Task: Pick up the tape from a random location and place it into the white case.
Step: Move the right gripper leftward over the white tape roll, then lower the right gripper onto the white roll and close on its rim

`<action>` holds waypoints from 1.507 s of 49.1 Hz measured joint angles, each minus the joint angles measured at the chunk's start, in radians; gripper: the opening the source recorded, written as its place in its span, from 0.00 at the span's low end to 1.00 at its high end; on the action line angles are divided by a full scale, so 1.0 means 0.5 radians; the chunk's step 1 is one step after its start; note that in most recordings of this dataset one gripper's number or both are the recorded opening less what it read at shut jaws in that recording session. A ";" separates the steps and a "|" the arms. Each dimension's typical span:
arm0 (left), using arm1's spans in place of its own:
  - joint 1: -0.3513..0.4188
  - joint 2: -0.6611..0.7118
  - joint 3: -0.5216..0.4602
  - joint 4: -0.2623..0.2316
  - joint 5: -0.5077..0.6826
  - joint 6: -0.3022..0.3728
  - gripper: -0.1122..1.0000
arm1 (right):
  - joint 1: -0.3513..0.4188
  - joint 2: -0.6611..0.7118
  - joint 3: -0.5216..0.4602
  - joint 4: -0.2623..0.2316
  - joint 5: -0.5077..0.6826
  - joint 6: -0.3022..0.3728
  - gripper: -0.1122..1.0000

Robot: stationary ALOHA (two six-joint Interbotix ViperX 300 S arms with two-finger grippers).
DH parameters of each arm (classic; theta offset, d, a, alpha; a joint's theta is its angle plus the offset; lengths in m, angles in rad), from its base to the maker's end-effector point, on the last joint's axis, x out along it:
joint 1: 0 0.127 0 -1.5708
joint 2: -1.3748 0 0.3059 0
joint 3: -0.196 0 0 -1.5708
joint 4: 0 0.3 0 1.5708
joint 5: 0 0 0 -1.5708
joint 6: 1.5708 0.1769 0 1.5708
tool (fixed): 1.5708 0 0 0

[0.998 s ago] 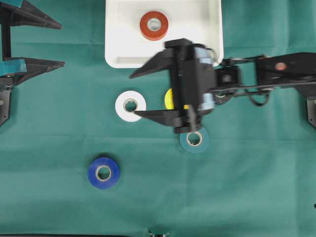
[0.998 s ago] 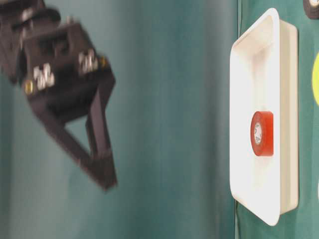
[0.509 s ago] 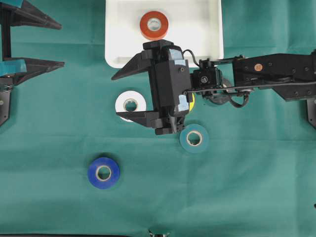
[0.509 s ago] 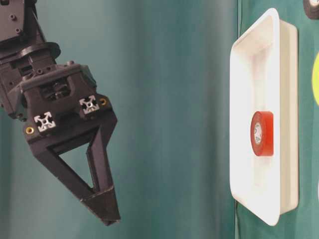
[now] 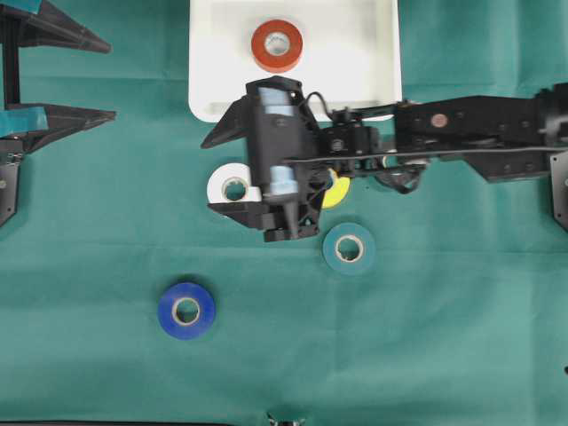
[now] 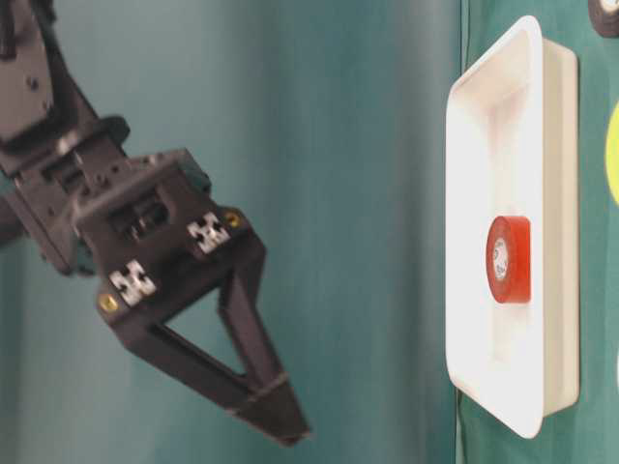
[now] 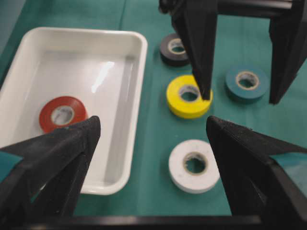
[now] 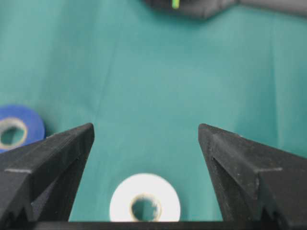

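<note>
Over the last second the right gripper (image 5: pixel 213 173) slid left off the yellow roll (image 7: pixel 188 96) and tipped down over the white tape (image 5: pixel 232 188), fingers spread wide and empty, so that glossy, hollow-cored roll looked like its pick, lying on green cloth just below the smooth round-cornered white case (image 5: pixel 209 80).

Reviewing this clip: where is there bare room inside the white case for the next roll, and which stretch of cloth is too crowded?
The white case holds only the red roll, so its floor on either side is bare. Cloth is also free right of the blue roll. The crowded part is below the case: white roll, yellow roll, teal roll, with the open right end effector overhead.
</note>
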 measured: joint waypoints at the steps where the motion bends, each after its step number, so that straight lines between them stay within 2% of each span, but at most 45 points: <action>1: 0.000 0.000 0.000 0.000 0.000 0.000 0.98 | 0.000 0.012 -0.021 0.000 0.043 0.009 0.90; 22: 0.000 0.000 0.000 0.000 0.000 0.000 0.98 | 0.012 0.206 -0.347 0.028 0.761 0.067 0.90; 35: 0.000 -0.003 0.000 0.000 0.000 0.000 0.98 | 0.015 0.276 -0.469 0.052 1.025 0.067 0.89; 45: 0.000 0.000 0.000 0.003 0.000 0.000 0.98 | 0.015 0.301 -0.509 0.055 1.098 0.061 0.89; 74: 0.000 -0.003 0.003 0.003 0.000 0.000 0.98 | 0.015 0.307 -0.512 0.055 1.104 0.052 0.90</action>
